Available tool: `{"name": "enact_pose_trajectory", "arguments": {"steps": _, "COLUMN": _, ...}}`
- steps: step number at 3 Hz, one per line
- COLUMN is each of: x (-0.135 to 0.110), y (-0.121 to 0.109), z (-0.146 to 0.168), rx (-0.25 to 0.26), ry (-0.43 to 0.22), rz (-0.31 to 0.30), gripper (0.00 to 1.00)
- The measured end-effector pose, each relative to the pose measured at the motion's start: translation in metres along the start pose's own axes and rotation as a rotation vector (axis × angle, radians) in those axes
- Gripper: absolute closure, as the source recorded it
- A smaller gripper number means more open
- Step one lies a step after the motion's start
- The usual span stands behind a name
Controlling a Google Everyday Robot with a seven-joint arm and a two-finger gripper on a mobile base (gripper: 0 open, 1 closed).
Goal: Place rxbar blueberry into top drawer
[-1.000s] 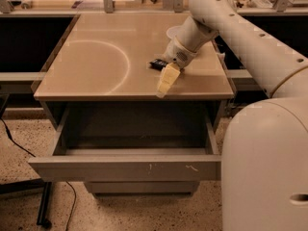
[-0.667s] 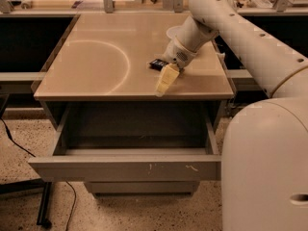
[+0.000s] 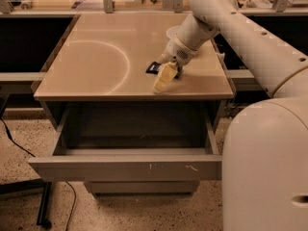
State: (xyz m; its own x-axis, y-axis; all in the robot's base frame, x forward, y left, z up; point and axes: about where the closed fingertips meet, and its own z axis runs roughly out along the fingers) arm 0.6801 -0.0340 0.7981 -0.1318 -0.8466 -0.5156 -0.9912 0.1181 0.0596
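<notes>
Looking down at the table [image 3: 86, 76], we see its front edge running just above the top drawer [image 3: 125, 167], which is pulled out, its dark interior open from above across its whole width. The gripper [image 3: 161, 83] sits low over the tabletop near that front edge, right of centre; its fingers are apart, but we cannot tell just how far open it is or whether it has hold of anything. One rxbar blueberry [image 3: 152, 68] lies flat on the table, between the gripper's fingers and partly hidden by them. One white bowl [image 3: 173, 31] peeks out behind the arm [image 3: 231, 23]. One lower drawer front [image 3: 142, 186] sits closed beneath. The robot's base [image 3: 264, 167] crowds the drawer's right end, and a cable [image 3: 67, 196] trails on the floor at left
</notes>
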Motion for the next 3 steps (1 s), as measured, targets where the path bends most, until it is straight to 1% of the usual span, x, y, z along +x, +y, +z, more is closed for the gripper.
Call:
{"name": "enact_pose_trajectory", "arguments": {"steps": 1, "x": -0.0045, "y": 0.0005, "z": -0.0075, "rx": 0.0, "ry": 0.0, "rz": 0.0, "gripper": 0.87}}
{"name": "enact_pose_trajectory", "arguments": {"steps": 2, "x": -0.0101, "y": 0.0012, "z": -0.0167, "rx": 0.0, "ry": 0.0, "rz": 0.0, "gripper": 1.0}}
{"name": "enact_pose_trajectory", "arguments": {"steps": 3, "x": -0.0111, "y": 0.0068, "z": -0.0169, "rx": 0.009, "ry": -0.008, "rz": 0.004, "gripper": 1.0}}
